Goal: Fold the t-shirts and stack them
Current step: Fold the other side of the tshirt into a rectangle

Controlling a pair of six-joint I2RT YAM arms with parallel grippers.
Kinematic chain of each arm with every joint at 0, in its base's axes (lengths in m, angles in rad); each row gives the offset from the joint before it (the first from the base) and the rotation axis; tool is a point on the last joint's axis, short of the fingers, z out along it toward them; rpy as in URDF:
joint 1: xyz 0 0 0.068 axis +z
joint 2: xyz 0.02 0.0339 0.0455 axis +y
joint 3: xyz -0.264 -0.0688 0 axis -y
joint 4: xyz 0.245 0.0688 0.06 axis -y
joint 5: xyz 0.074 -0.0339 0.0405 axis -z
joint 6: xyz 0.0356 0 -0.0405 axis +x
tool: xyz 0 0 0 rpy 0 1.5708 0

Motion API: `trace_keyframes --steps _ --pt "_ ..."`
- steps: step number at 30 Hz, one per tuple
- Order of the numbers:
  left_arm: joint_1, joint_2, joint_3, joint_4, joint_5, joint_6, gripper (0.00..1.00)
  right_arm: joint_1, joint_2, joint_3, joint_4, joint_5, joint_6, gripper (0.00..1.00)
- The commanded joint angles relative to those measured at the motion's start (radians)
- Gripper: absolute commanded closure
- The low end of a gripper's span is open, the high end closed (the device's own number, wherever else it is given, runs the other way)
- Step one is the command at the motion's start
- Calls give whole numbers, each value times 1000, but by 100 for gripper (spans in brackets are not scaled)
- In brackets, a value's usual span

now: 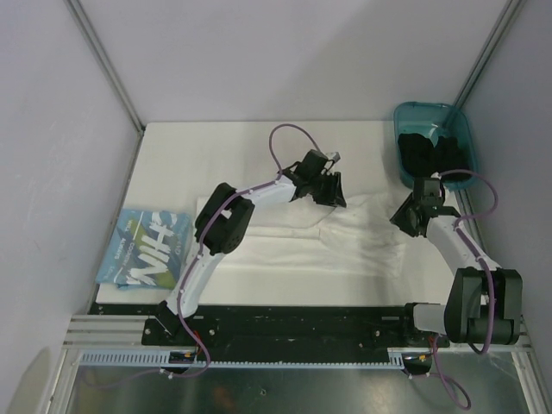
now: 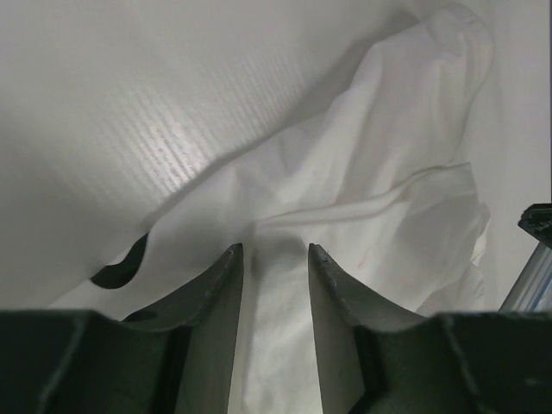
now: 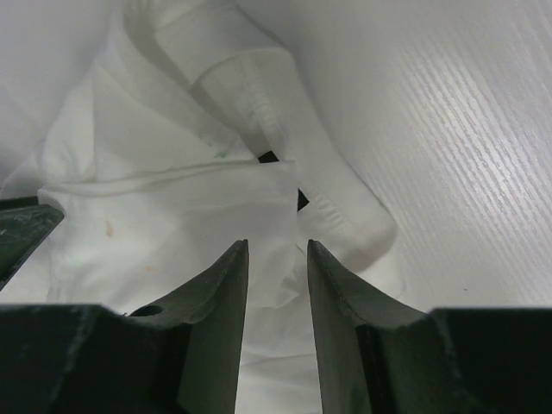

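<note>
We take the teal bin (image 1: 420, 106) at the far right corner as our marker. The unfolded white t-shirt (image 1: 345, 241) lies flat but rumpled just near and to the left of the bin. Its long axis runs left to right, away from the bin and across the middle of the table (image 1: 216, 155). The right gripper (image 1: 412, 220) sits just on the near side of the bin, over the shirt's closest end, where its wrist view shows a hemmed edge doubled over. The left gripper (image 1: 332, 191) is farther left of the bin, over the shirt's far edge at about mid-length. Both sets of jaws stand roughly half parted, with white cloth showing in the gap. We see no fold clamped in either, though we cannot rule out a light hold. A folded t-shirt with the light-blue graphic (image 1: 147, 248) rests well apart from the bin, at the opposite left edge. We judge that the next fold turns on that left-right axis. The right arm is nearer the bin-side end, so it would carry that end away from the bin, toward the left gripper.
</note>
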Motion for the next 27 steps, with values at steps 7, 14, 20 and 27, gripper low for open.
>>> trace_keyframes --steps 7,14,20,27 --pt "-23 -13 44 30 48 2 61 -24 4 -37 40 -25 -4 62" --pt "-28 -22 21 39 36 -6 74 -25 60 -42 81 -38 3 62" --pt "-29 -45 1 46 27 -7 83 -29 94 -42 124 -35 9 61" --pt "-29 -82 -34 50 12 -5 90 -31 128 -42 157 -24 12 67"
